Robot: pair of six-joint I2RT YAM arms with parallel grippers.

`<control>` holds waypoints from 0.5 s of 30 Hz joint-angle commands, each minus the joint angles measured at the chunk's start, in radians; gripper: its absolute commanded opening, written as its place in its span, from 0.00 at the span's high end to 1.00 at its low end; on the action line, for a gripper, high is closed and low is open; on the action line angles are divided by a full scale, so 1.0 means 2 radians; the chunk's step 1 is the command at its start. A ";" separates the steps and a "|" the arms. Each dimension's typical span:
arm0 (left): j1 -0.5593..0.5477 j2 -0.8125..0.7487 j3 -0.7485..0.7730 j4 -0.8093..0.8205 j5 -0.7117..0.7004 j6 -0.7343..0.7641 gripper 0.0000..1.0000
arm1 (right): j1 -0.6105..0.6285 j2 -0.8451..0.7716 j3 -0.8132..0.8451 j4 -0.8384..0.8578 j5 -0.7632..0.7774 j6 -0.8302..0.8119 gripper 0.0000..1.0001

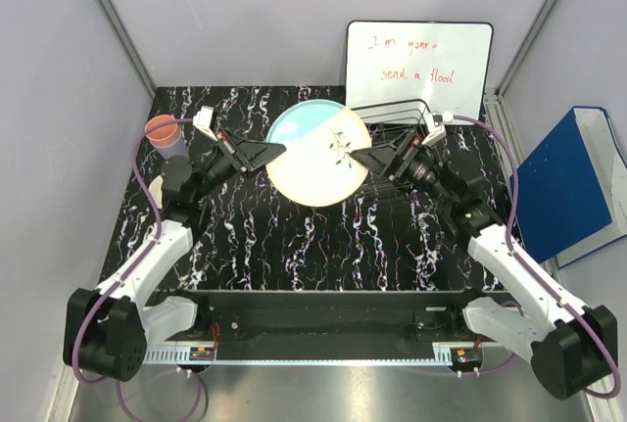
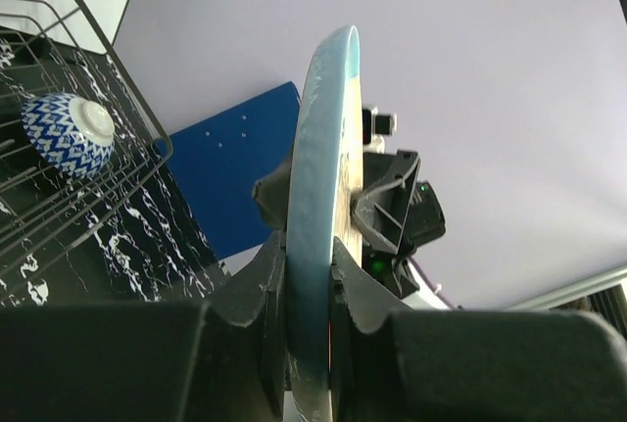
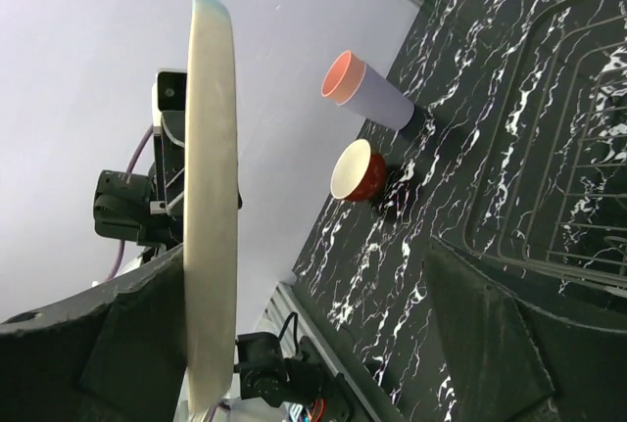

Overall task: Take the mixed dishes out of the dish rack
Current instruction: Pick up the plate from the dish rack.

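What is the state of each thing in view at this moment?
Large plate: lifted, clamped at its rim.
Left hand: shut on large plate.
Right hand: open around the plate's rim.
Pink cup: nested inside lavender cup.
Red bowl: upright on the table.
Patterned bowl: upside down in dish rack.

Black counter (image 1: 294,246) veined with white. Propped upright at its far right edge, a white board (image 1: 421,60) with red handwriting (lower line legible as "send a flood"). Past the counter's right side, a blue folder (image 1: 560,182), tilted, near the pale wall (image 1: 245,11).
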 commanded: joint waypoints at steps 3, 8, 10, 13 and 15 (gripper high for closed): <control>-0.014 -0.009 0.023 0.067 0.008 -0.002 1.00 | 0.019 0.053 0.068 0.029 -0.036 -0.003 0.13; -0.020 -0.006 0.028 0.053 0.009 0.014 1.00 | 0.043 0.092 0.090 0.022 -0.045 -0.012 0.52; -0.020 -0.010 0.036 0.032 0.011 0.028 1.00 | 0.047 0.093 0.088 0.022 -0.040 -0.013 1.00; -0.020 -0.016 0.056 -0.008 0.007 0.058 1.00 | 0.049 0.087 0.083 0.015 -0.032 -0.018 1.00; -0.020 -0.018 0.077 -0.048 0.002 0.080 0.93 | 0.049 0.075 0.082 0.008 -0.023 -0.022 1.00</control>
